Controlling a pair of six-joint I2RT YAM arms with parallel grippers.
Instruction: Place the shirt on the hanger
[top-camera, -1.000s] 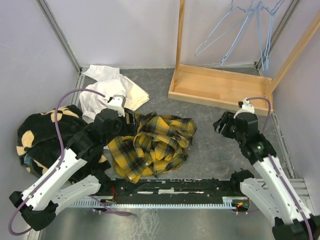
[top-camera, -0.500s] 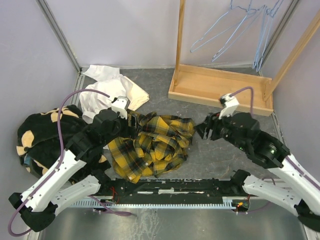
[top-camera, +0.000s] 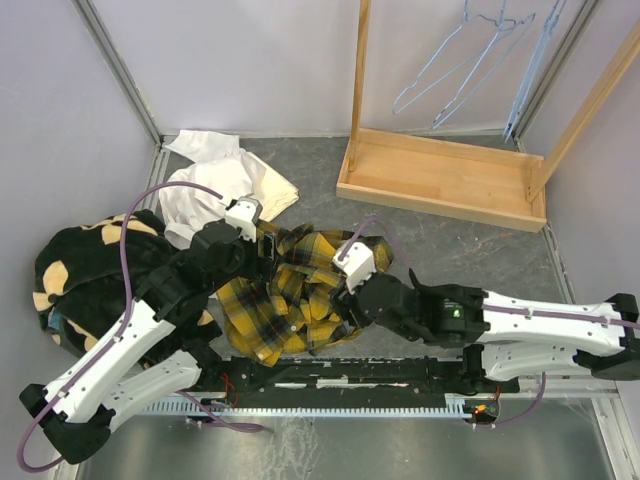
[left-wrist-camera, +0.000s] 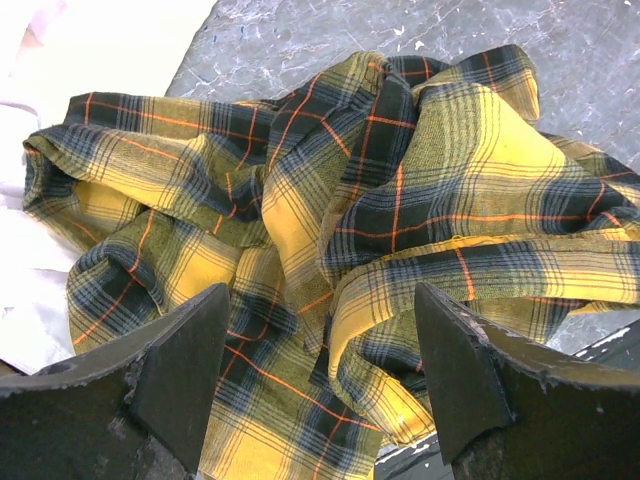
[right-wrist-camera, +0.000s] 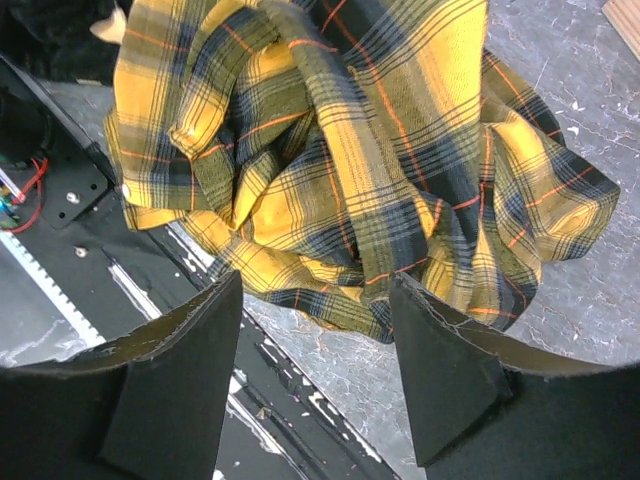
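Right gripper (right-wrist-camera: 315, 300), swung in from the rack (top-camera: 440, 182), is held spread and empty over the shirt (top-camera: 300, 290), left gripper (left-wrist-camera: 320, 300) likewise; shirt is left crumpled on the table (top-camera: 430, 245), hanger (top-camera: 450, 75) unfetched on the rack, every step outstanding.

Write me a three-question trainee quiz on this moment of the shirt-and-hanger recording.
1. Multiple choice: where are the light-blue hangers?
A) lying flat beside the shirt
B) hanging above the wooden rack base
C) held in a set of jaws

2. True or false: the jaws of the left arm and the right arm both stand open, and the plaid shirt lies crumpled and ungripped.

3. Short answer: which garment lies at the far left, on the left arm's outer side?

Key:
1. B
2. True
3. The black fleece with tan patches
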